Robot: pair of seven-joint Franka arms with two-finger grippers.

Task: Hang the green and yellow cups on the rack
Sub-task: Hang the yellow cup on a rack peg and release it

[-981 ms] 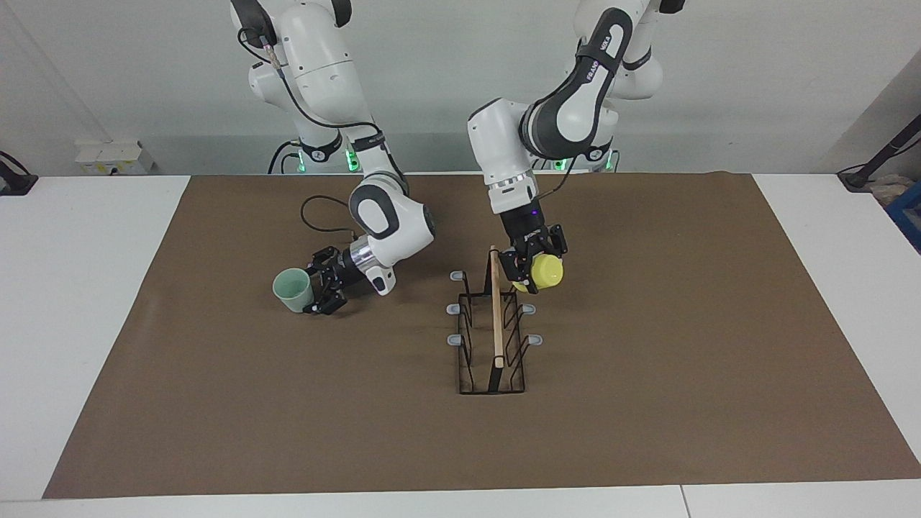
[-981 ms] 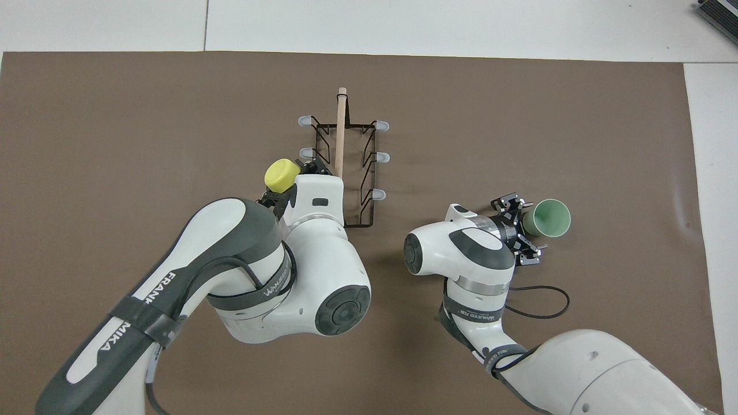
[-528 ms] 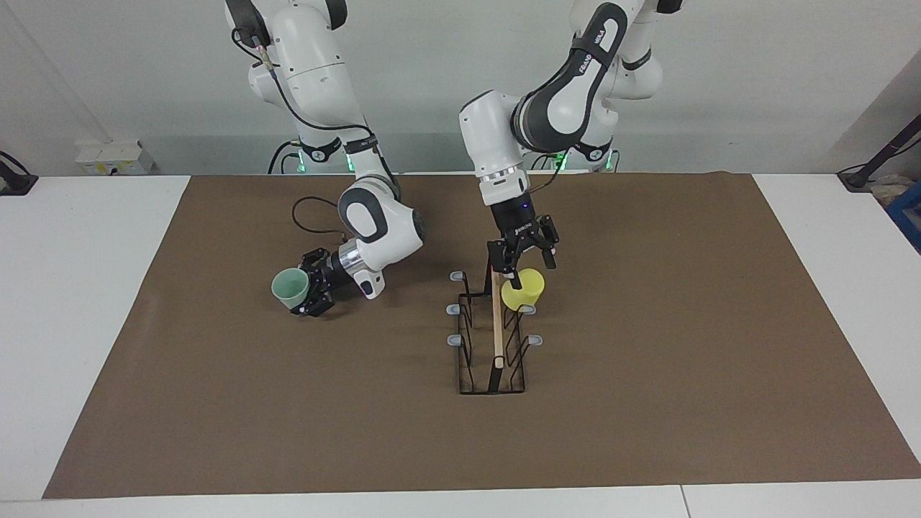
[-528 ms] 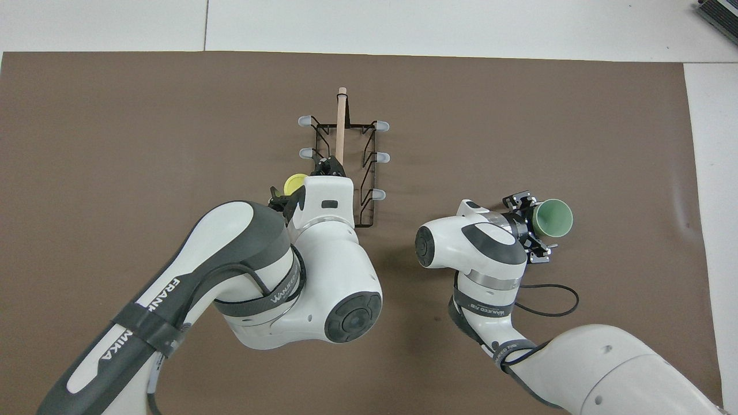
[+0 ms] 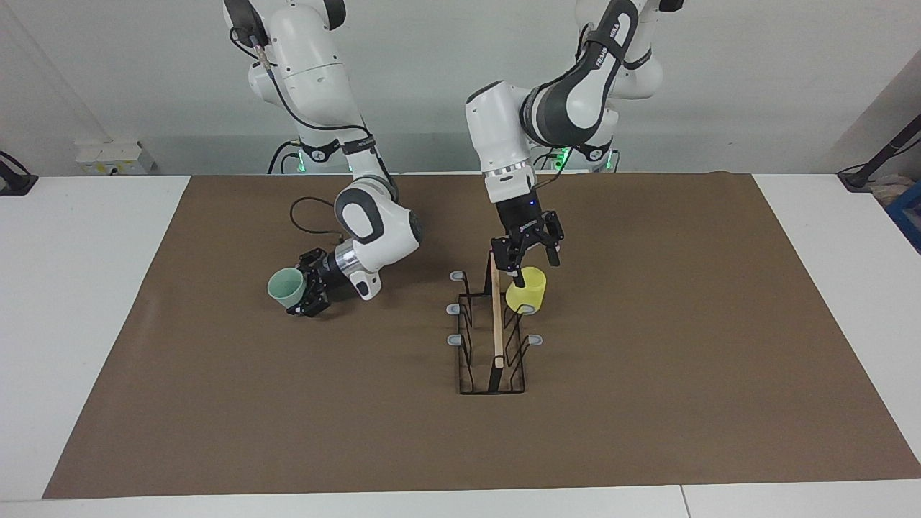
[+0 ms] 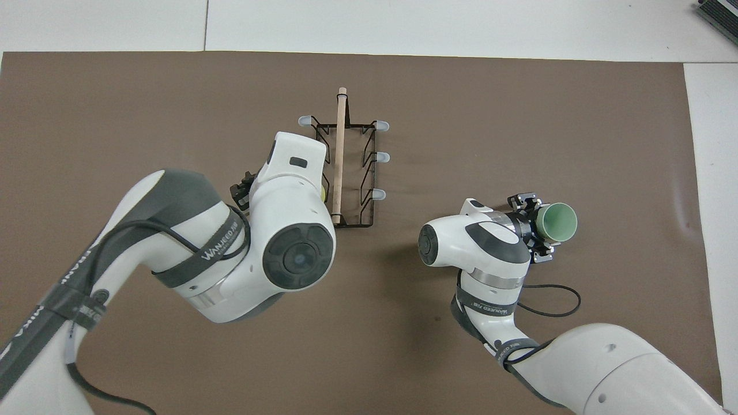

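Since half a second ago, the left gripper (image 5: pixel 527 253) is lifting off the yellow cup (image 5: pixel 526 293) with its fingers spread, while the right arm is nudging the green cup (image 5: pixel 284 286) slightly across the mat (image 5: pixel 647 403). Yellow is now sitting on the rack (image 5: pixel 491 338), upside down over a prong on the side facing the left arm's end of the table, at the end of the rack nearest the robots. It's leaning a bit, closed bottom pointing up and outward from the wooden bar (image 5: pixel 496 309), long axis following the prong's slant.

Right gripper (image 5: pixel 306 288) is just starting to close on the green cup, well apart from the rack toward the right arm's end of the table. That cup is standing upright, mouth facing up, long axis close to vertical.

For the step now, I'd say the left arm should be backing straight up and clear so it isn't snagging the rim. Then green needs its mouth tipped downward and lined up with a free prong on its own side before lowering, or it'll probably glance off the grey tip.
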